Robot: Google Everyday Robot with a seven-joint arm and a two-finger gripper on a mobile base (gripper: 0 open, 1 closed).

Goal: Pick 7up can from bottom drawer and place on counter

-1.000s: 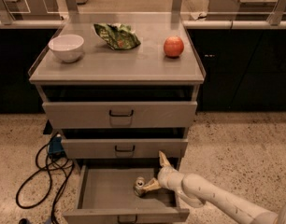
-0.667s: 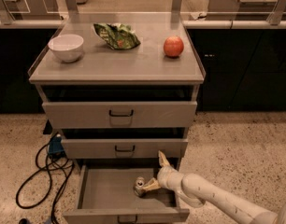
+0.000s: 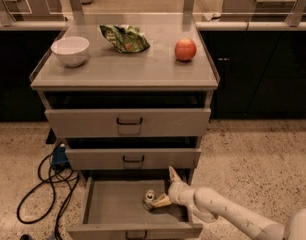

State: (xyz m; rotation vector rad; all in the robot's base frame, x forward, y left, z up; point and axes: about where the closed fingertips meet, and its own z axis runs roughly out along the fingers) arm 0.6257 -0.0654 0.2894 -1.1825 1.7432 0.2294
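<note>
The bottom drawer [image 3: 113, 204] is pulled open. The 7up can [image 3: 149, 198] sits on its grey floor, right of the middle, with its shiny top showing. My gripper [image 3: 166, 188] reaches into the drawer from the right and is open. One fingertip [image 3: 172, 173] points up towards the middle drawer, and the other [image 3: 161, 201] lies right next to the can. The can is not between the fingers. The counter [image 3: 128, 69] is the grey top of the cabinet above.
On the counter stand a white bowl [image 3: 70, 50] at the left, a green foil snack bag [image 3: 125, 38] at the back middle and a red-orange apple [image 3: 185, 49] at the right. Black cables [image 3: 48, 184] lie on the floor left of the cabinet.
</note>
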